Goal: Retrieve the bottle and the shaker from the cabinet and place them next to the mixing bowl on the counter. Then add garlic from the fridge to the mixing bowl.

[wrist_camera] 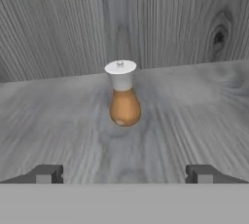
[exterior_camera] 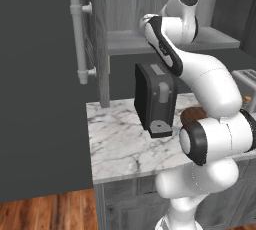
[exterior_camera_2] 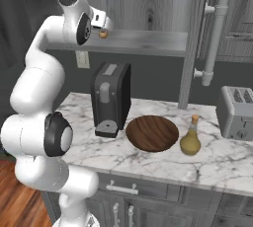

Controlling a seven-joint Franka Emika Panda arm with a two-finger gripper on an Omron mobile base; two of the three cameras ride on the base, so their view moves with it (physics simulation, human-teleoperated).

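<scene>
Reaching up into the open cabinet (exterior_camera_2: 148, 21), with the gripper (wrist_camera: 124, 173) pointing at the shaker (wrist_camera: 122, 94) standing upright on the grey wood shelf (wrist_camera: 194, 116). Jaws spread wide in the hand view, one fingertip (wrist_camera: 44, 173) at each lower corner, gripping nothing, shaker sitting well ahead between them and apart from both. Shaker showing a white cap and rounded brown body against the wood-grain back wall in the hand view; appearing as just a small brown dot (exterior_camera_2: 103, 34) beside the wrist in the right base view. Bottle (exterior_camera_2: 190, 137) standing upright on the marble counter (exterior_camera_2: 217, 162) just right of the wooden mixing bowl (exterior_camera_2: 152, 132), seen clearly in the right base view; bowl mostly hiding behind the arm in the left base view, only a brown edge (exterior_camera: 192, 114) peeking out. Black coffee machine (exterior_camera: 155, 99) sitting on the counter left of the bowl, in both base views. Toaster (exterior_camera_2: 237, 112) resting at the far right of the counter. Dark wall (exterior_camera: 40, 84) and the open cabinet door's long handle (exterior_camera: 80, 39) taking up the left of the left base view.
</scene>
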